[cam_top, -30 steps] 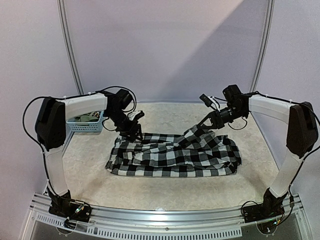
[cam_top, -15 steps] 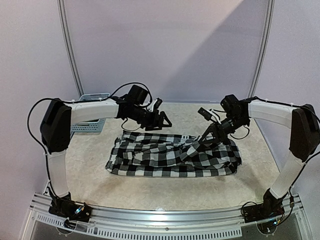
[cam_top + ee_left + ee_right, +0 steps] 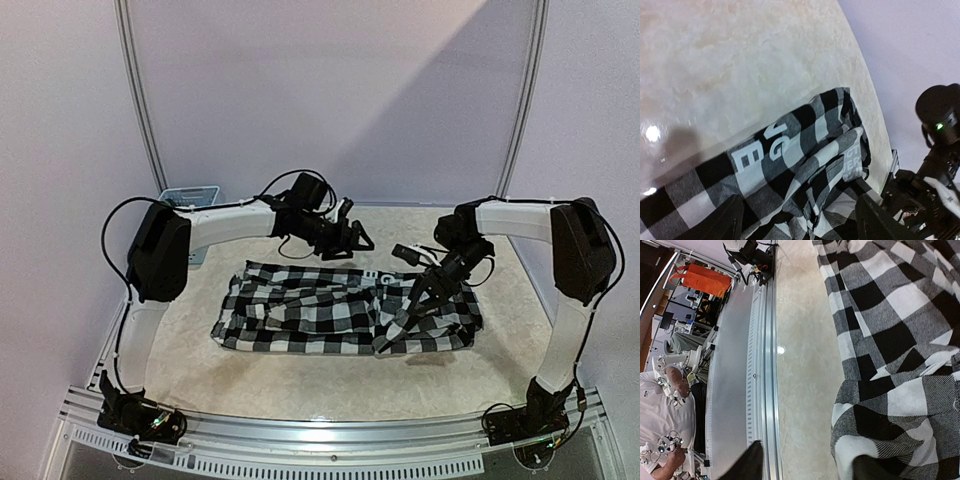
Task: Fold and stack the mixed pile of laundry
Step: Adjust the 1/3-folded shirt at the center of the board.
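— Across the overhead view, what is cut off?
— The light blue basket [image 3: 190, 194] is mostly hidden behind the left arm [image 3: 230, 222]. The checked shirt [image 3: 330, 310] is spread on the table [image 3: 300, 375]. The left gripper [image 3: 352, 238] is held spread beyond its far edge. The right gripper [image 3: 400, 328] is down at a raised fold, its jaws hard to make out.
— And the left wrist view?
— White lettering [image 3: 760, 145] is shown, partly folded under. Both fingers [image 3: 722, 222] are cropped and wide apart, with the shirt below.
— The right wrist view?
— Its fingers [image 3: 754, 462] are seen parted, with bare table between. Cloth is bunched against one.

White arm links [image 3: 230, 222], black joints [image 3: 158, 252], looping black cables [image 3: 105, 240].
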Robot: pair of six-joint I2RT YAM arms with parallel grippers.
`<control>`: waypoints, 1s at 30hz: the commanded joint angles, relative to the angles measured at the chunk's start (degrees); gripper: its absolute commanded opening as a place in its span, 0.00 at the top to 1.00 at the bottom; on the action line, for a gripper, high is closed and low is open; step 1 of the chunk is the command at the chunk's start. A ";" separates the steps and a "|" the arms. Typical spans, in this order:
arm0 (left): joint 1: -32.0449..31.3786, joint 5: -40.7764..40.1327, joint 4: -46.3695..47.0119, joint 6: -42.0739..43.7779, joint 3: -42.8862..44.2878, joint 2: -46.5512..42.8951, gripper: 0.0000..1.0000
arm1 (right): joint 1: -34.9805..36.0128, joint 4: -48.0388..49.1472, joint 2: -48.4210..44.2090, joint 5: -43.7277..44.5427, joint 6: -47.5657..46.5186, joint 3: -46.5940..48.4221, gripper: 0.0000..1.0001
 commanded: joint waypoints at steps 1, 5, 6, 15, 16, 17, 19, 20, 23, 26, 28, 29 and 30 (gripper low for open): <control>-1.72 -3.52 -15.99 13.31 13.06 5.96 0.22 | -2.10 -9.46 1.25 -1.69 -6.12 -0.88 0.29; -2.34 -1.49 -24.17 21.67 18.66 10.21 0.23 | -6.46 -3.91 -2.41 2.92 1.50 -0.66 0.26; -2.64 -1.21 -25.81 24.32 19.42 10.62 0.23 | -7.12 -1.13 -3.73 5.39 4.01 -0.84 0.26; -5.87 -4.23 -34.16 32.69 26.41 14.75 0.24 | -7.59 11.94 -10.86 14.88 17.47 -6.01 0.26; -5.94 -3.39 -33.76 32.26 26.74 15.19 0.25 | -7.64 12.19 -11.04 14.56 17.65 -6.20 0.26; -6.02 -2.55 -33.35 31.64 26.98 15.70 0.28 | -7.61 12.28 -11.20 14.29 17.86 -6.25 0.26; -6.35 -0.99 -32.59 30.67 27.45 16.58 0.34 | -7.67 12.46 -11.32 14.12 18.04 -6.31 0.26; -6.60 -0.42 -32.22 30.15 27.38 16.80 0.36 | -7.64 12.60 -11.34 14.19 18.12 -6.43 0.26; -7.24 0.55 -30.94 29.18 27.21 17.23 0.43 | -7.67 12.86 -11.35 14.20 18.18 -6.69 0.26; -7.64 1.03 -29.13 27.87 26.64 17.15 0.47 | -7.66 12.96 -11.42 14.07 18.14 -6.81 0.26; -7.59 1.01 -27.97 26.68 26.53 17.31 0.51 | -7.66 13.05 -11.43 13.88 18.18 -6.93 0.27; -7.57 0.89 -27.38 26.09 26.52 17.44 0.51 | -7.79 13.10 -11.43 13.71 18.14 -7.02 0.27; -7.55 0.94 -26.80 25.39 26.62 17.60 0.52 | -7.71 13.15 -11.43 13.65 18.10 -7.07 0.27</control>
